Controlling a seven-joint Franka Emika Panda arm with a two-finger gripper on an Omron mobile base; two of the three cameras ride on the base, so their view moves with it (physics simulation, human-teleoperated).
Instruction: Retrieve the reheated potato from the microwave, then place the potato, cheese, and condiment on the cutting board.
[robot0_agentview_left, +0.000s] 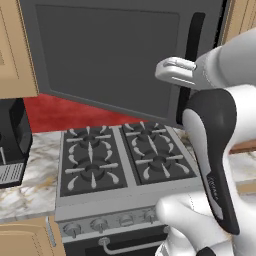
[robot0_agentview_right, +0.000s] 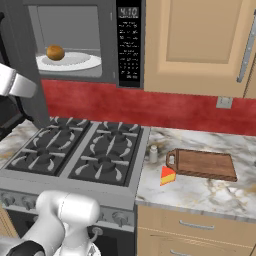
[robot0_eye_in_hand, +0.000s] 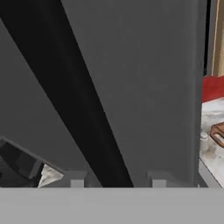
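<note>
pincer (robot0_eye_in_hand: 117, 178) tips straddle the microwave (robot0_agentview_right: 82, 40) door's dark handle, not gripping it; golden-brown potato (robot0_agentview_right: 55, 52) sits inside.

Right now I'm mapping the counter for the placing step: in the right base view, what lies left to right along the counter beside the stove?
condiment → cheese → cutting board, whose looped handle points toward the condiment.

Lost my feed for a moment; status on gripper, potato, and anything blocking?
Gripper at the microwave door's handle, jaws open, not gripping it. Potato on the plate inside the microwave. Door swung open; cutting board bare.
</note>
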